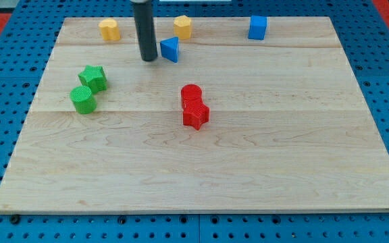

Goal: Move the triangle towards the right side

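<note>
A blue triangle block (170,49) lies on the wooden board (282,148) near the view's top, left of centre. My tip (148,59) rests on the board just to the left of the triangle, a small gap between them. The dark rod rises from the tip up out of the view's top edge.
A yellow block (110,30) and a yellow hexagon block (182,27) sit along the top edge, with a blue cube (257,28) to their right. A green star (93,77) and green cylinder (82,99) lie at the left. A red cylinder (191,94) touches a red star (196,114) at centre.
</note>
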You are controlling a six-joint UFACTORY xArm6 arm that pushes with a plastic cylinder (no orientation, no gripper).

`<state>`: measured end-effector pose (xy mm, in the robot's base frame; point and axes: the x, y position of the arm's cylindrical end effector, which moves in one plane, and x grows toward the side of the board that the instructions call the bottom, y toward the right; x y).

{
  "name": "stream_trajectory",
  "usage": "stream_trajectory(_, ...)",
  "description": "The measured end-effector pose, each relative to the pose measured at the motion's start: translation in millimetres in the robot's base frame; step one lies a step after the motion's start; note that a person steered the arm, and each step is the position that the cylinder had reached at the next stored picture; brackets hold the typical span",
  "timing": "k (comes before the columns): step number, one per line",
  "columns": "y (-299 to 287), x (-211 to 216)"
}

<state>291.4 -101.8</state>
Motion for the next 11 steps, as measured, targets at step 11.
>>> stream_trajectory(11, 195.0, 54.4)
